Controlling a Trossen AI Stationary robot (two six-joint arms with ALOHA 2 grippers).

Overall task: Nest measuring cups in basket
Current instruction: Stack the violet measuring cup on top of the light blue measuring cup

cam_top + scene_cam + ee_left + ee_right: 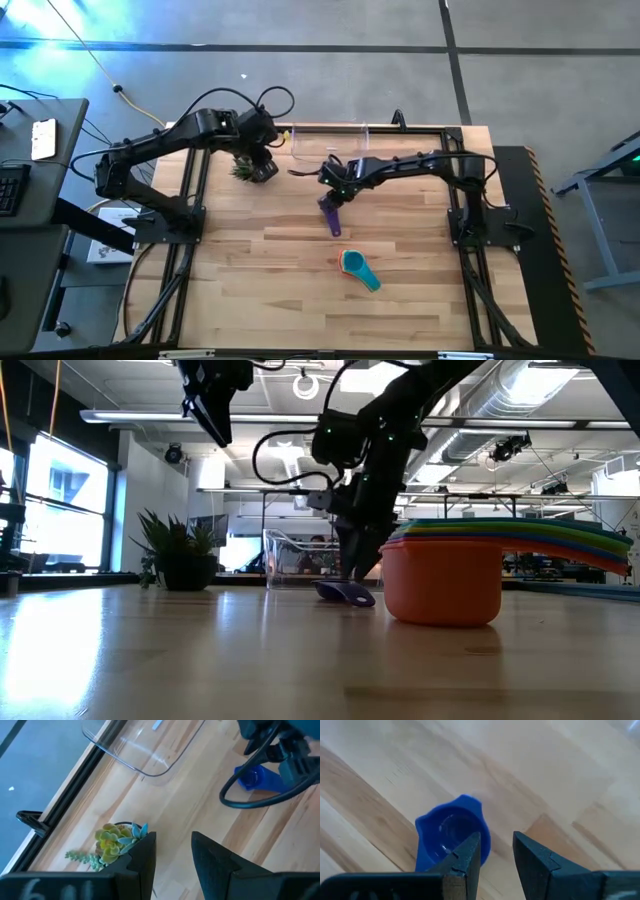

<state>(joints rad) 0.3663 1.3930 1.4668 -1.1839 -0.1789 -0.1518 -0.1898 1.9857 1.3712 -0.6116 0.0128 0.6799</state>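
Right tool [496, 852] sits low over the purple cup [330, 213] mid-table, fingers narrowly apart and holding nothing. I'd straddle the handle squarely before closing. The basket [325, 141] is at 12 o'clock from it, the nested stack [358, 268] at 5. The low view best shows the stack's colours. Left tool [172, 851] waits narrowly open above the plant [116, 840].

- My right gripper [335, 195] sits mid-table, directly over a lone cup [330, 214].
- Basket [330, 140] lies behind it at the far edge.
- My left gripper [262, 168] is above the plant [243, 170], left of the basket.
- Stacked cups [360, 268] lie nearer the front.
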